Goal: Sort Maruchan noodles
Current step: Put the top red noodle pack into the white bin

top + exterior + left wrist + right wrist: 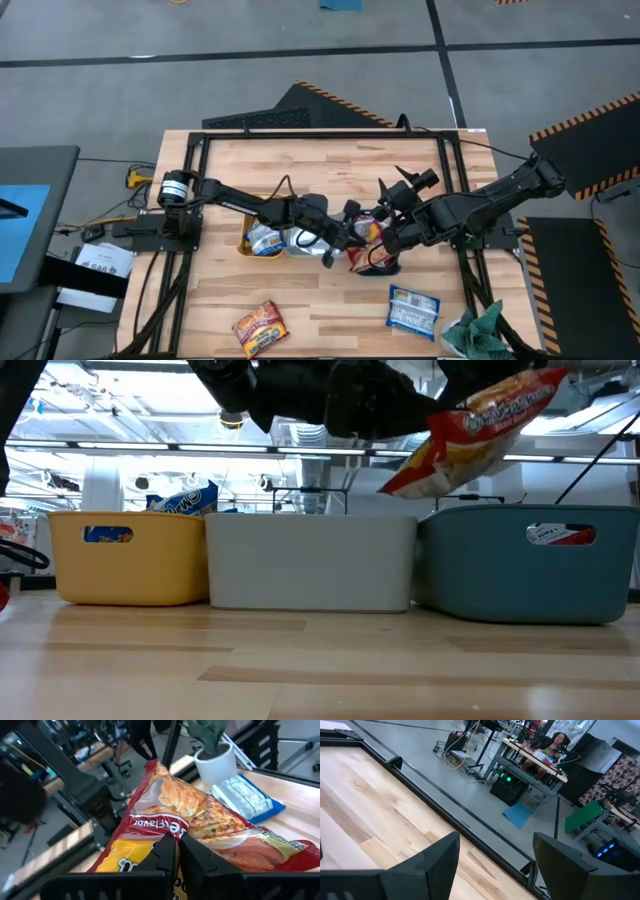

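Note:
My left gripper (345, 233) is shut on a red-orange noodle packet (366, 232), which hangs in the air above the teal tray (480, 575) in the low view. The orange tray (130, 575) holds a blue-and-white packet (185, 498) that sticks up over its rim. A white tray (310, 565) stands between the two. Another red-orange packet (262, 328) and a blue-and-white packet (413, 310) lie flat on the near part of the table. My right gripper (495, 860) is open and hovers beside the held packet, on its far right. My left gripper pinches the red-orange packet between its two fingers (200, 865) at one edge (165, 837), coming from the table's left. The packet (480, 430) is lifted clear and tilted, one corner low and the other high, over the teal tray.
The three trays stand in a row across the table's middle. A black frame (300, 135) runs round the table's edge. A green potted plant sits at the near right corner. Bare wood lies between the trays and the near edge.

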You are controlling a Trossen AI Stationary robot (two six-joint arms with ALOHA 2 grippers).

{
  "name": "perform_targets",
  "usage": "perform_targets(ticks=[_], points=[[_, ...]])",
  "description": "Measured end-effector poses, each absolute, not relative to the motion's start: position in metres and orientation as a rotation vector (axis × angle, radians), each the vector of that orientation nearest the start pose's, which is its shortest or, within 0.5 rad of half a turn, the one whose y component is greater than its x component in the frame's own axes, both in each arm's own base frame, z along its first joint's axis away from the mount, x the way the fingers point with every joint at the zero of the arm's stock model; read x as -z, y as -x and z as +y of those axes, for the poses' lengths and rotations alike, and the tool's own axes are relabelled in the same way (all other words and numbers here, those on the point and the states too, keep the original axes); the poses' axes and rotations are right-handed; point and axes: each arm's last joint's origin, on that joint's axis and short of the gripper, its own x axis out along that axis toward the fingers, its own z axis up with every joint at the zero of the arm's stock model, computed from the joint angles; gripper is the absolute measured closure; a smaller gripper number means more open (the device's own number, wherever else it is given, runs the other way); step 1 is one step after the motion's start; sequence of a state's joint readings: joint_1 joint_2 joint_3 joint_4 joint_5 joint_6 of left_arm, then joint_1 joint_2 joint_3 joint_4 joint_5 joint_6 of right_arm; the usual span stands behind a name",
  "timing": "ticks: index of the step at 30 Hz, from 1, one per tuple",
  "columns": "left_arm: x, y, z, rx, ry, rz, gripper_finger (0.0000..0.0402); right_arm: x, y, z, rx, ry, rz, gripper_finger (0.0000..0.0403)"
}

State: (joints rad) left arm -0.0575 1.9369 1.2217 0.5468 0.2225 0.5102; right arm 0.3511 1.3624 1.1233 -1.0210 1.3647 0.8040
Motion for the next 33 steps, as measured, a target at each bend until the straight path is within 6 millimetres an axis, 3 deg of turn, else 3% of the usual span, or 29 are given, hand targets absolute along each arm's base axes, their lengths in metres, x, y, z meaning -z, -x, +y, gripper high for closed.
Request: perform_targets(ticks=[5,13,16,19,26,29,33], points=[[-0.219,-0.432,-0.031,0.320,-0.547,0.086,0.0358,-0.292,-0.235,0.056,1.088,0.284,0.427,0.0127],[-0.219,-0.432,-0.031,0.328,-0.594,0.077,0.0258,-0.292,-0.235,0.056,1.088,0.282,0.427,0.0127],[-0.218,-0.428,-0.033,0.338,-0.584,0.151,0.0233,-0.292,-0.235,0.056,1.086,0.279,0.430,0.0127],[-0.231,-0.414,-0.037,0.304,-0.602,0.271,0.0227,-0.290,-0.234,0.057,1.058,0.269,0.469,0.0127],[-0.283,-0.351,-0.035,0.257,-0.512,0.564,0.0247,-0.287,-0.229,0.058,1.037,0.241,0.514,0.0127],[-0.294,-0.321,-0.032,0.331,-0.423,0.582,0.0294,-0.286,-0.230,0.059,1.007,0.202,0.548,0.0127],[-0.283,-0.280,-0.031,0.361,-0.381,0.484,0.0384,-0.284,-0.234,0.062,0.917,0.145,0.640,0.0132]])
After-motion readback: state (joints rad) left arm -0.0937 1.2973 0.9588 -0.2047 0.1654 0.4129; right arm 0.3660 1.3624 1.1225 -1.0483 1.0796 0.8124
